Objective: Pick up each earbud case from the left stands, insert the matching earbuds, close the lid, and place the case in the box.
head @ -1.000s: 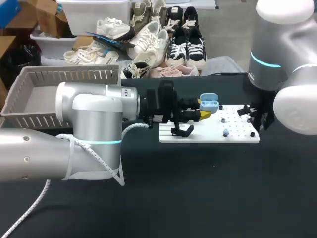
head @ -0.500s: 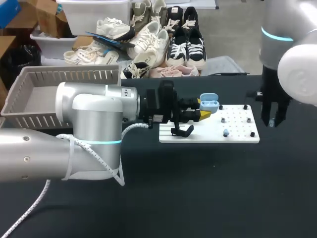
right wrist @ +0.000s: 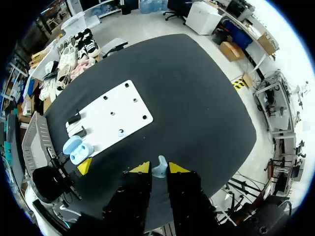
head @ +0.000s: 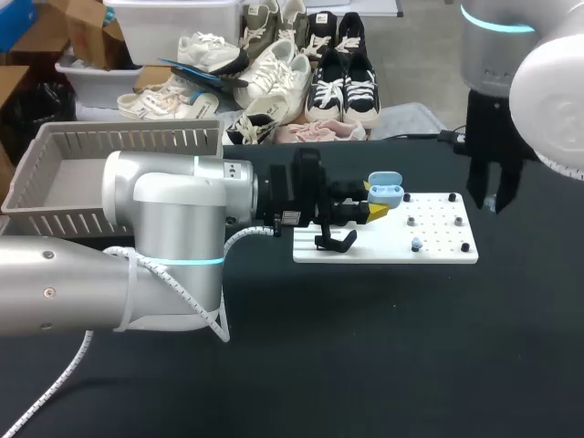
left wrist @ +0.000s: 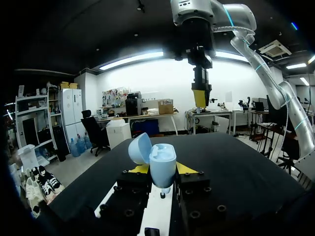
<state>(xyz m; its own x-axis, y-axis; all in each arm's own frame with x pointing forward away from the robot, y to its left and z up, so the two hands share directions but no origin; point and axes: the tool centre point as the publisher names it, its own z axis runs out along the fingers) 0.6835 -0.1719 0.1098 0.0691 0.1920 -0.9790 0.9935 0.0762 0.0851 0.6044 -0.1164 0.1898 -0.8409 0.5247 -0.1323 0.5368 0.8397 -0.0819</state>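
Note:
My left gripper (head: pixel 372 204) is shut on a light blue earbud case (head: pixel 385 190) and holds it level over the left end of the white plate (head: pixel 443 248). In the left wrist view the case (left wrist: pixel 161 163) sits between the fingers with its lid (left wrist: pixel 140 148) swung open. My right gripper (head: pixel 490 204) hangs high above the table by the plate's right end. In the right wrist view its yellow tips are shut on a small light blue earbud (right wrist: pixel 159 168). A second earbud (head: pixel 416 244) rests on the plate. Black stands (head: pixel 334 240) occupy the plate's left end.
A grey slatted basket (head: pixel 55 151) stands at the table's left, behind my left arm. Small pegs (head: pixel 453 197) dot the plate. From the right wrist, the plate (right wrist: pixel 133 115), the case (right wrist: pixel 78 149) and the basket (right wrist: pixel 29 142) lie far below.
My right arm has lifted up and away from the plate's right end, carrying the earbud. The left arm and the case have stayed still.

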